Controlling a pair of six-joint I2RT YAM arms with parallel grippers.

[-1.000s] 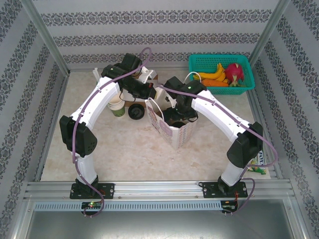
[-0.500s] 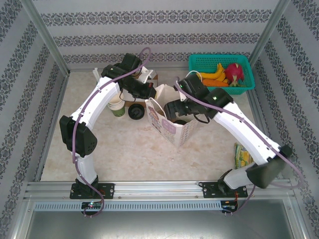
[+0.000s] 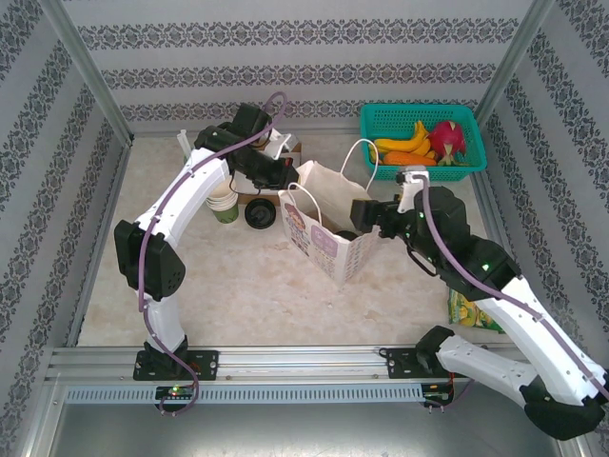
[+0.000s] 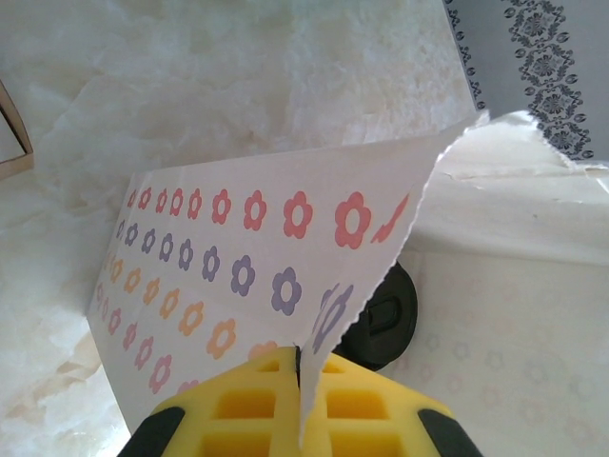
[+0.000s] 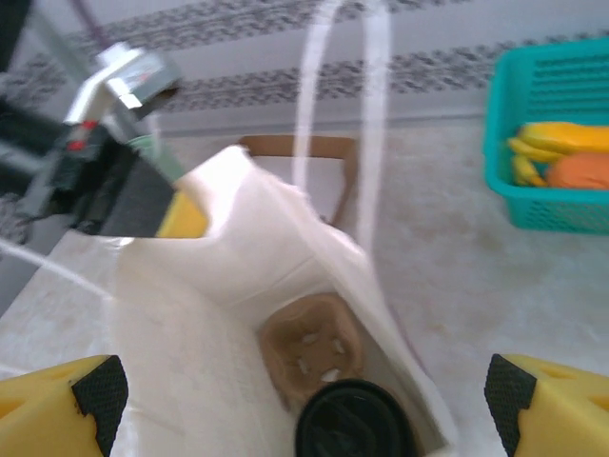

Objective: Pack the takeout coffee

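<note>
The takeout coffee (image 5: 354, 421) stood at the bottom of the paper bag (image 3: 322, 244), black lid up. The right end effector (image 3: 365, 213) hung by the bag's mouth, jaws spread wide and empty, with the cup below them. The left end effector (image 4: 298, 373) was clamped on the bag's rim. The placing looked done. Next, the right arm would need to lift clear and the left to let go of the rim.

No lettering, number or brand mark can be read; the white paper bag with a flower print (image 4: 238, 257) bears pictures, and words too small to read.
</note>
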